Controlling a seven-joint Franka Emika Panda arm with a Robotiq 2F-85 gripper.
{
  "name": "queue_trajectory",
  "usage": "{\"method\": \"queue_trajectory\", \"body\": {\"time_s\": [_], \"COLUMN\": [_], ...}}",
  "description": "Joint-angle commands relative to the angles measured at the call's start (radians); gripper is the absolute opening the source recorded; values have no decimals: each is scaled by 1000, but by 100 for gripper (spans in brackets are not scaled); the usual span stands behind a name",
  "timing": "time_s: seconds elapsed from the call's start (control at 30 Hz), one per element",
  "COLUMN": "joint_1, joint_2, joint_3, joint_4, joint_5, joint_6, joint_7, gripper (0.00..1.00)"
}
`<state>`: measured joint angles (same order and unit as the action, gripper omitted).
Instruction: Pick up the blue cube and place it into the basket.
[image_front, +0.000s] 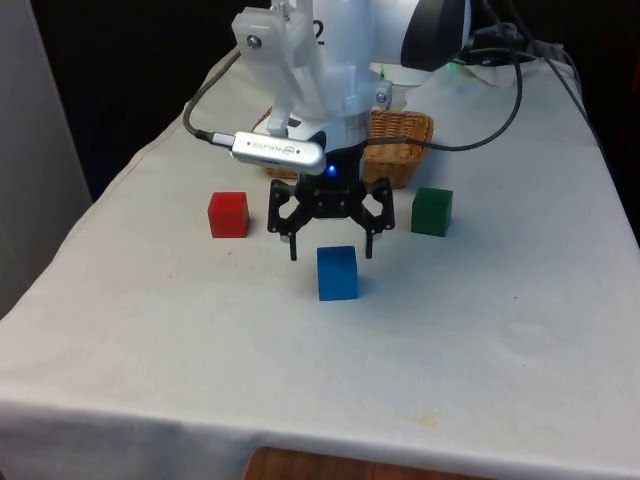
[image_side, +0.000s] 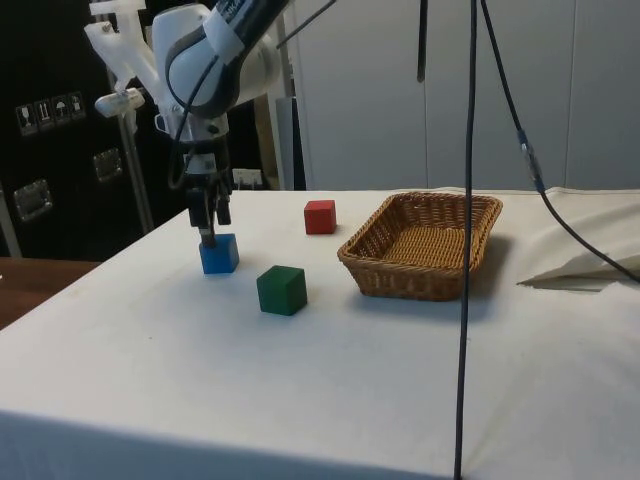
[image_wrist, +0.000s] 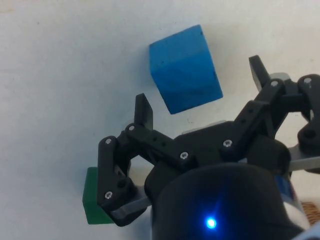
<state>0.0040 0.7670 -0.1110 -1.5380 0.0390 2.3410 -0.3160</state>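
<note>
Blue cube (image_front: 337, 272) nearest the lens, gripper (image_front: 331, 245) spread wide just above and behind it, holding nothing.

One fingertip overlaps the cube's upper part in the side view, and in the wrist view the cube sits with its faces about square to the fingers, and slightly forward of the gap. The likely failure is a straight descent: one fingertip (image_wrist: 143, 111) could land on an edge or corner and push the cube or twist it out of the pinch. From the cube, the red cube (image_front: 228, 214) lies near ten o'clock, the green cube (image_front: 432, 211) near two, the basket (image_front: 402, 150) toward twelve; a skidding cube could reach either neighbour.
</note>
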Motion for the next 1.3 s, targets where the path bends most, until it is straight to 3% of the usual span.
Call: {"method": "queue_trajectory", "body": {"time_s": [0.0, 0.4, 0.43, 0.47, 0.57, 0.63, 0.67, 0.7, 1.03, 1.1, 1.27], "joint_1": [1, -2, 3, -3, -5, -5, 2, -5, 0, 1, 2], "joint_2": [3, 35, 26, 39, 54, 60, 54, 63, 68, 68, 68], "joint_3": [1, 10, 4, 11, 13, 15, 5, 15, 7, 7, 6], "joint_4": [0, 17, 9, 19, 25, 24, 21, 24, 22, 22, 22], "joint_5": [1, 17, 10, 20, 29, 36, 27, 40, 49, 49, 48], "joint_6": [4, 24, 18, 27, 40, 49, 38, 52, 56, 56, 55], "joint_7": [1, -4, 0, -5, -10, -13, -4, -15, -19, -18, -17], "gripper": [100, 100, 100, 100, 100, 100, 100, 100, 100, 88, 34]}}
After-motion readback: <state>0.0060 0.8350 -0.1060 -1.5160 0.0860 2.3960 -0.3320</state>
